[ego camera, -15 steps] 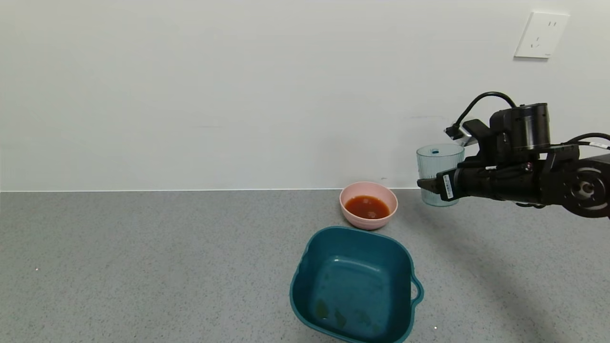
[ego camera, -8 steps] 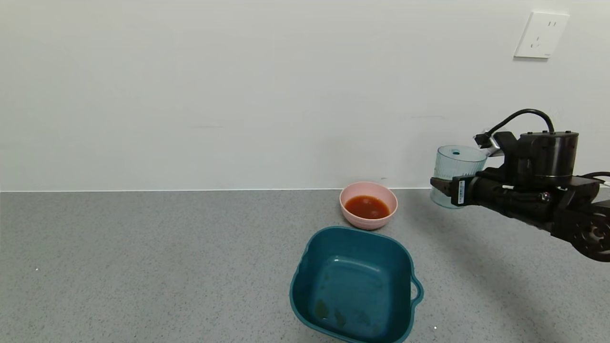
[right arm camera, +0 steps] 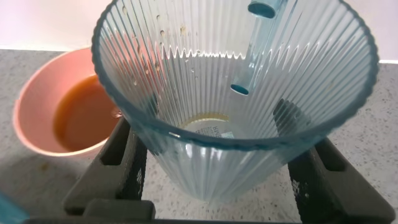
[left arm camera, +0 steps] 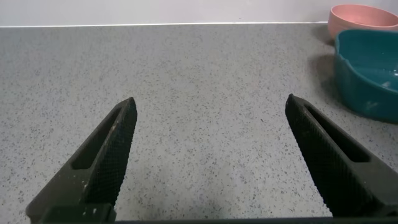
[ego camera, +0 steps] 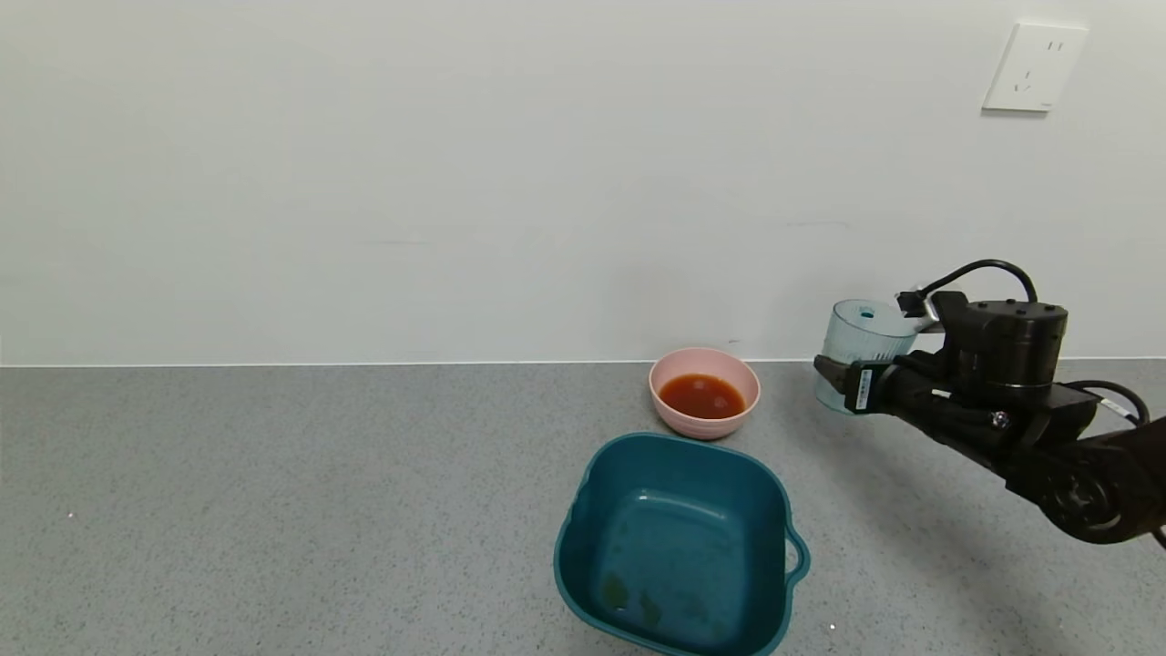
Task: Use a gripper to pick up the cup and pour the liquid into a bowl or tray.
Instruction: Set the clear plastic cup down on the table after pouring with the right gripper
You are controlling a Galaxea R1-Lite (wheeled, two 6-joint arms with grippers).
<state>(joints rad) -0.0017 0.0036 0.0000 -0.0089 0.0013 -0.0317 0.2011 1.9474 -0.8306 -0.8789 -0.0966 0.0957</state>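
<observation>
Your right gripper is clamped on the cup, holding it upright above the counter just right of the pink bowl, w/ the black arm reaching in low from the right edge. The right wrist cam shows what the head cam can't: the cup's ribbed inside looks drained, fingers on both sides, while the liquid sits in the bowl. Left wrist cam shows your left gripper spread wide over bare counter, teal tub & bowl off to one side.

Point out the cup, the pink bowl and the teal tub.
cup (ego camera: 861, 342): head view, ribbed side wall.
pink bowl (ego camera: 729, 424): head view, outer wall.
teal tub (ego camera: 583, 510): head view, side wall.
</observation>
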